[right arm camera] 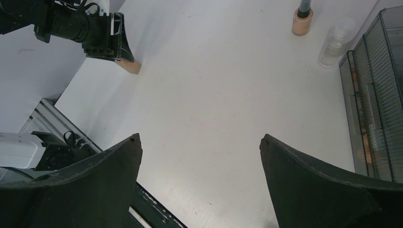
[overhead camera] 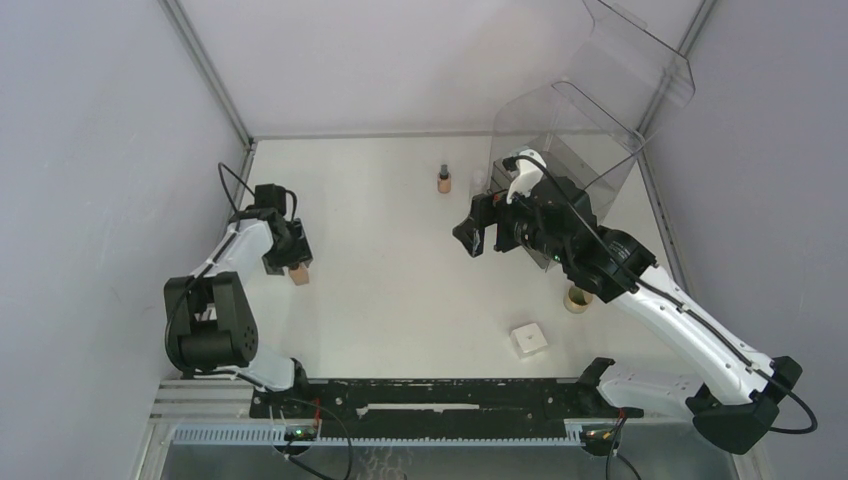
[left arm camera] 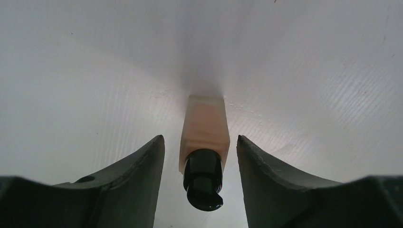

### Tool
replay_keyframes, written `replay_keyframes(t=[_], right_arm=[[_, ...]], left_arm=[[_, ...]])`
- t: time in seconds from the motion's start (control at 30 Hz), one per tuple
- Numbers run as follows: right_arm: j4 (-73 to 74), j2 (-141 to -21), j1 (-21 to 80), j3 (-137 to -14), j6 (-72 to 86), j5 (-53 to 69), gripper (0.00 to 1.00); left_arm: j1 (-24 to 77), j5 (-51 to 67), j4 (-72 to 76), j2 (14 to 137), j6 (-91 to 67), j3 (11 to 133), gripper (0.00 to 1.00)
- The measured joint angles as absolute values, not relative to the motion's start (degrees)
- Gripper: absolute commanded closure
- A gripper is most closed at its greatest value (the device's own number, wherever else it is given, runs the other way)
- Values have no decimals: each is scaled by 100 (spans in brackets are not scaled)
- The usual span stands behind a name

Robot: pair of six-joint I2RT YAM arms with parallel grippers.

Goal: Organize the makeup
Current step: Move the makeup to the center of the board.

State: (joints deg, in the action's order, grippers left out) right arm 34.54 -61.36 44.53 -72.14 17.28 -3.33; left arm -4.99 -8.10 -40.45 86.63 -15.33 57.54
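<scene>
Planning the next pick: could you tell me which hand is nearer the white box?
Right. The right hand hovers beyond the white box; the left hand is far to its left.

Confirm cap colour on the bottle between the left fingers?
Glossy black cap on a tan bottle; clearest in the left wrist view.

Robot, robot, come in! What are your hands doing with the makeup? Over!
Left gripper open, straddling tan bottle, not touching. Right gripper open, empty. Nothing blocking.

Robot lab cell: white table (overhead camera: pixel 400 290), plain grey panel walls (overhead camera: pixel 90 130), aluminium corner posts (overhead camera: pixel 205 70), black mounting rail (overhead camera: pixel 440 397).
</scene>
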Motion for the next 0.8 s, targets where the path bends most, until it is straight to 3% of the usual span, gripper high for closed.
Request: replay_keyframes(t=[0.1, 0.2, 0.43, 0.63, 0.8], right_arm=[[3448, -6156, 4425, -7214, 1728, -268, 0], [3430, -6195, 4414, -7214, 1728, -233, 1], [3444, -6224, 4309, -7212, 1728, -183, 1], [3594, -6062, 3828, -7137, 1739, -56, 1], [3852, -5710, 3389, -7116, 1763, -23, 1]], left_arm=[[-499, -720, -3997, 8687, -1487, 5754, 62], [-499, -624, -3951, 8687, -1452, 5754, 73], [-73, -370, -3942, 8643, -1614, 5754, 72], [1918, -395, -4104, 8667, -2049, 5994, 72], [3385, -456, -4305, 9343, -2261, 7168, 71]])
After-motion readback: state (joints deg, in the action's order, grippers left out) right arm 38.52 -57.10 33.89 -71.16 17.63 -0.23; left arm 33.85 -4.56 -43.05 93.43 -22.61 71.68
